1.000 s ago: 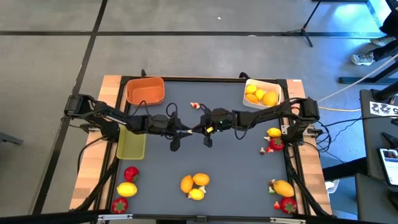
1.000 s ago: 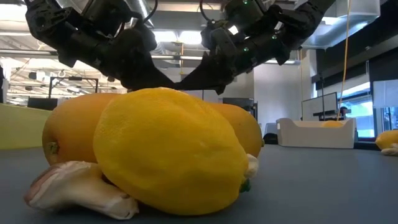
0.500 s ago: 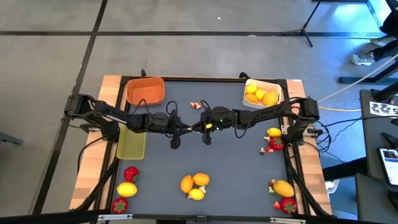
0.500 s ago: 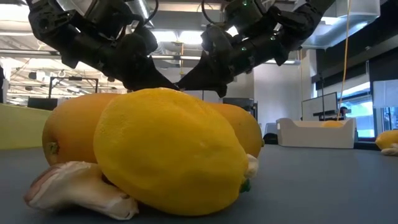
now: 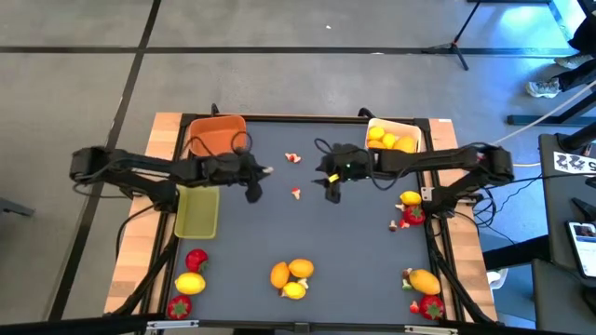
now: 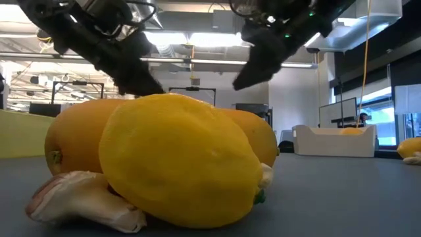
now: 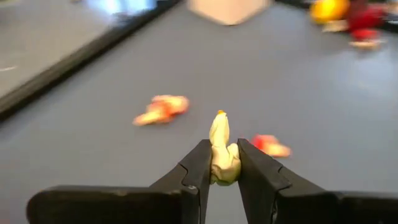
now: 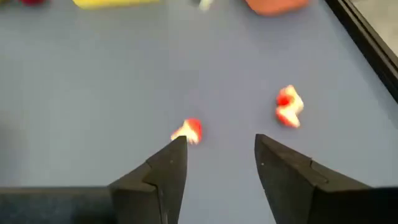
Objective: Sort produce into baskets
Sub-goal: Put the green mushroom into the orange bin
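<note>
Pale bit (image 7: 221,152) upright in left pincer (image 7: 222,169)

The big lemon (image 6: 181,161) hides most of the oranges (image 6: 75,141) and much of the table (image 6: 342,197).

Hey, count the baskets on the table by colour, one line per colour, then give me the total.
Orange basket: 1
White basket: 1
Yellow-green basket: 1
Total: 3
</note>
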Controlling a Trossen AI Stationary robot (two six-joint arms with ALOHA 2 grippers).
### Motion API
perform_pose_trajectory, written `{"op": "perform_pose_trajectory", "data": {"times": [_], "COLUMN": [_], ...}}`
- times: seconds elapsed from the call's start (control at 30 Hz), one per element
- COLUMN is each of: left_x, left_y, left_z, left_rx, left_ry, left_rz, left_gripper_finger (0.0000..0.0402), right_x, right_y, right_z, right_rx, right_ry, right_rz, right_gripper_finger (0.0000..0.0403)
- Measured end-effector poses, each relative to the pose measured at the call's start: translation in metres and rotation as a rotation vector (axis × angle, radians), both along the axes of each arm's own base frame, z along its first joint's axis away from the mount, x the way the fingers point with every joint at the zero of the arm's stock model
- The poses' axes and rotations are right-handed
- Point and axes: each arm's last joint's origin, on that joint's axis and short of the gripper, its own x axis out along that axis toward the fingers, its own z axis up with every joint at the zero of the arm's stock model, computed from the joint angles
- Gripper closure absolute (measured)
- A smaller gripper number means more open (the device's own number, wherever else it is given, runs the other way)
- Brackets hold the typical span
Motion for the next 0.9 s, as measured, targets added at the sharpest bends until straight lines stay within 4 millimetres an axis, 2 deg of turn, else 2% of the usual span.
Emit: {"op": "perform_pose_trajectory", "data": {"times": [0.13, 0.4, 0.57, 0.9], "left_x": [-0.024, -0.051, -0.063, -0.065], "left_y": [0.018, 0.062, 0.078, 0.089], "left_z": [0.004, 0.002, -0.008, -0.024], "left_rx": [0.039, 0.040, -0.020, -0.062], "left_ry": [0.085, 0.145, 0.213, 0.282], "left_rz": [0.229, 0.513, 0.608, 0.652], "left_gripper_finger": [0.0337, 0.0336, 0.0336, 0.0329], "right_x": [-0.009, -0.010, -0.016, -0.021], "right_y": [0.001, 0.000, 0.000, 0.001], "right_z": [-0.003, -0.035, -0.045, -0.056], "right_rx": [0.010, 0.085, 0.121, 0.106], "right_ry": [0.088, 0.120, 0.151, 0.127], "right_rz": [-0.010, -0.125, -0.189, -0.197], "right_gripper_finger": [0.0215, 0.0214, 0.0214, 0.0214]}}
